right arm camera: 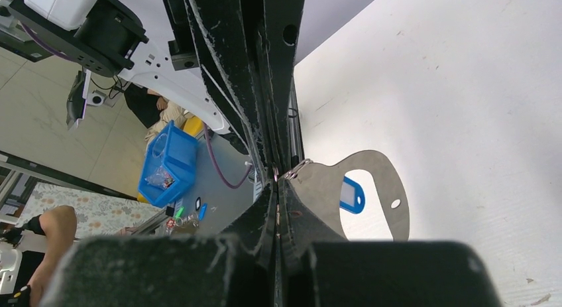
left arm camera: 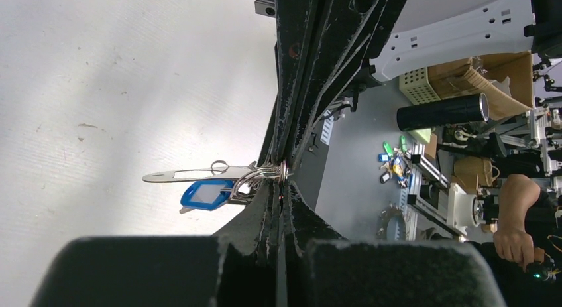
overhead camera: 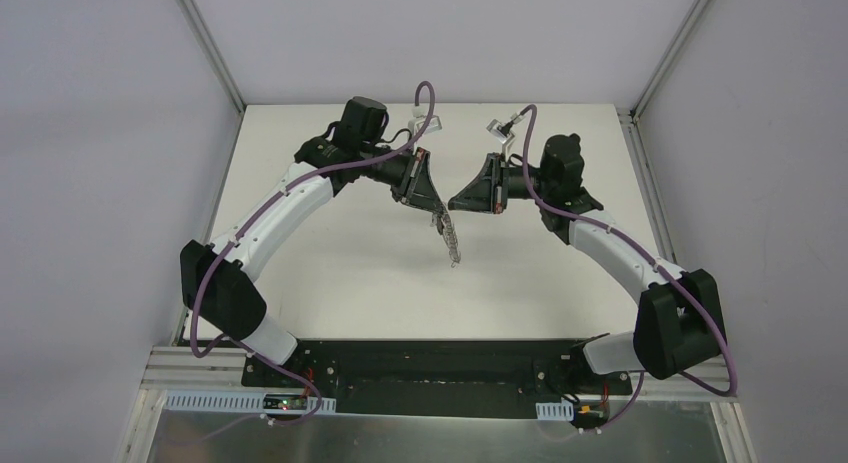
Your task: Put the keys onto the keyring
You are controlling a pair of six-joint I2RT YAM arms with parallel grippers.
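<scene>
My left jaws pinch the wire ring of blue-tag key (left arm camera: 207,194), right jaws clamp keyring (right arm camera: 318,191) at a clip, both up off the bench (overhead camera: 350,273). Light, stiff, slick metal, likely swings; grip thin rings, not tag

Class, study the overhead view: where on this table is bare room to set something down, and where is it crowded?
Biggest bare table patch: between the left arm and right arm, from the keyring to the base rail. A narrower strip runs along the far wall. Crowded: the centre, where the left gripper and right gripper meet, shut, at the keyring.
</scene>
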